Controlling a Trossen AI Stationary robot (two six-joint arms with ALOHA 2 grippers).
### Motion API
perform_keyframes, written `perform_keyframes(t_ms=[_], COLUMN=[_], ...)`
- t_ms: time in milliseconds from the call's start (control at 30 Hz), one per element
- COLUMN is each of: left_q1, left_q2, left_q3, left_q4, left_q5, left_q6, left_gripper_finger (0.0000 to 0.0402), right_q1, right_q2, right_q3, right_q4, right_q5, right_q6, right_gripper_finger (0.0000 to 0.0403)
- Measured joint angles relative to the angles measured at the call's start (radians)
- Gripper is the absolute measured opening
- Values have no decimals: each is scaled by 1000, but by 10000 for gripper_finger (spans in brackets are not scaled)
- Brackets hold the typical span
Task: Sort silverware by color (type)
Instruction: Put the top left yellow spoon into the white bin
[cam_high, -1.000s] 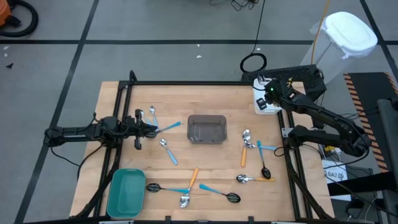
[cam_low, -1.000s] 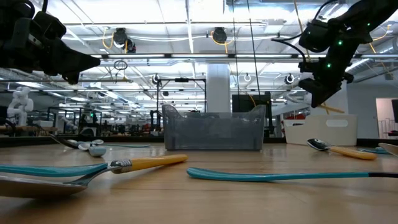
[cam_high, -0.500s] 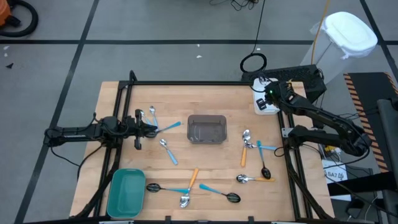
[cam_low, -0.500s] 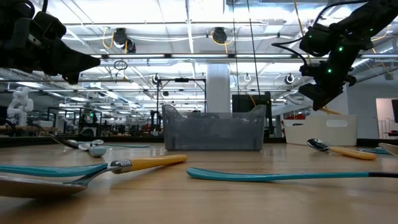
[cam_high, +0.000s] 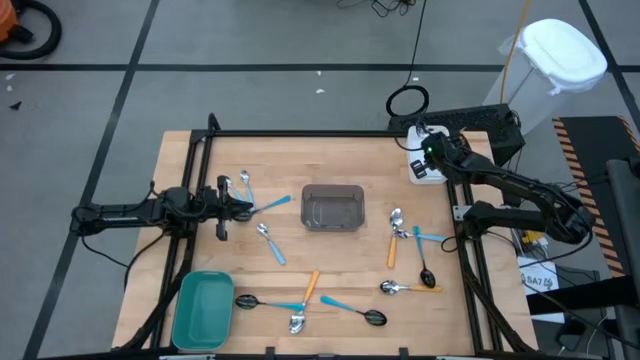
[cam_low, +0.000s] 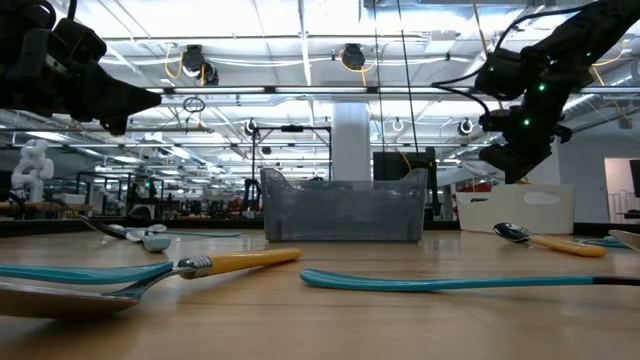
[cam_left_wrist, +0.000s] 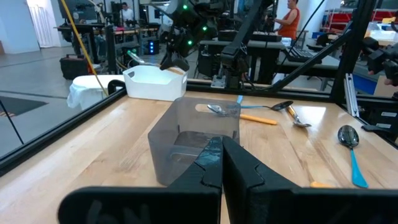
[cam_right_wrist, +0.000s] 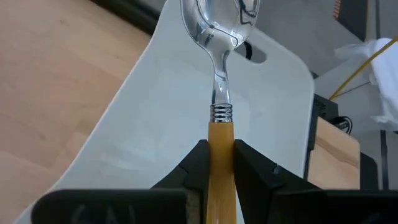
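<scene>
Several spoons lie flat on the wooden table: silver or black bowls, light-blue or orange handles, such as one with a blue handle (cam_high: 270, 242) and a black-bowled one (cam_high: 426, 274). My right gripper (cam_high: 428, 150) hangs over the white bin (cam_high: 420, 172) at the table's far right corner, shut on a silver spoon with an orange handle (cam_right_wrist: 219, 81). My left gripper (cam_high: 240, 208) hovers shut and empty above the table's left side, its fingers (cam_left_wrist: 221, 158) pointing toward the grey container (cam_left_wrist: 193, 140). My right gripper pinches the spoon's orange handle (cam_right_wrist: 220, 132) between its two fingers, just behind the ribbed metal collar. The fingers lie along the handle and slant downward. The spoon is lifted clear, and its silver bowl (cam_right_wrist: 217, 22) sticks out ahead of the fingertips over the white bin (cam_right_wrist: 155, 118).
The clear grey container (cam_high: 333, 207) stands mid-table. A teal bin (cam_high: 203, 310) sits at the near left corner. A black frame rail (cam_high: 320, 133) borders the table's edges. Bare wood lies between the grey container and the far rail.
My right gripper has shifted a little toward the table's left and slightly down over the white bin, still shut on the orange-handled spoon. The left arm and the spoons on the table have kept still.
</scene>
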Motion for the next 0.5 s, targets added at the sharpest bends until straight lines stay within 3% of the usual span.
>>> perform_keyframes(t_ms=[500], left_q1=[0], left_q2=[0], left_q3=[0], left_q4=[0], left_q5=[0], left_q6=[0], left_gripper_finger=[1], right_q1=[10], right_q2=[84], right_q3=[0], right_q4=[0], right_q5=[51], right_q6=[18], right_gripper_finger=[52])
